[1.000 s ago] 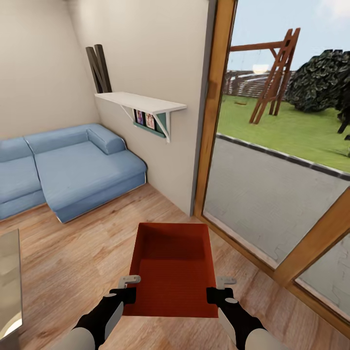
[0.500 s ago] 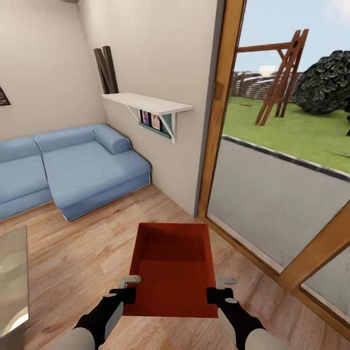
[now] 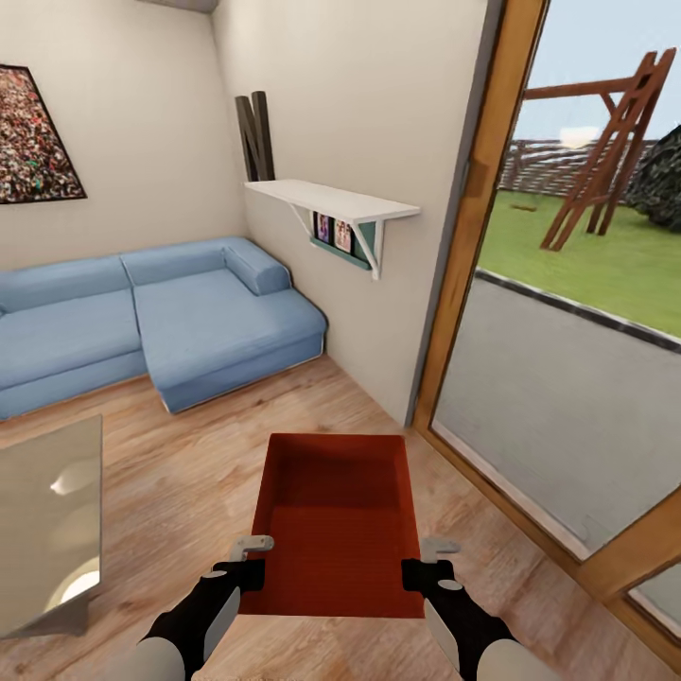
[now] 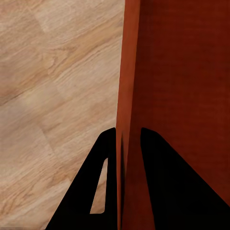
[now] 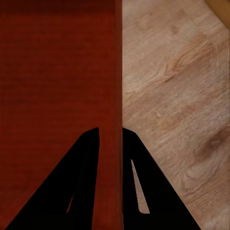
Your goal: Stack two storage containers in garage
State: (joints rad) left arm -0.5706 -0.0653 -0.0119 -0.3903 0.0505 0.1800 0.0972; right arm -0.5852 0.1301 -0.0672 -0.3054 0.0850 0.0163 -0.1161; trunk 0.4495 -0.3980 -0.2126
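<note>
Storage container (image 3: 333,530), the orange-red open bin, hangs in front of me above the light wood plank floor (image 3: 180,482) of the living room, carried level between both arms. My left gripper (image 3: 248,560) is clamped on the left side wall and my right gripper (image 3: 427,560) on the right side wall; in each wrist view the thin red wall runs straight between the two dark fingers (image 4: 106,182), one finger inside the bin and one outside (image 5: 136,187). Ahead sit the blue sofa (image 3: 161,322), a white wall shelf (image 3: 331,200) and the wood-framed glass door (image 3: 468,236) with the lawn beyond, and a glass-topped table (image 3: 47,520) stands close on my left. I judge this to be the carry leg, with the garage not in sight. To do it well I'd keep both wrists at equal height and equal spacing so the thin walls neither slip nor bow, steer the base in slow arcs, and leave room from the table corner and the door frame. I'd hold the bin low enough to see past it.
</note>
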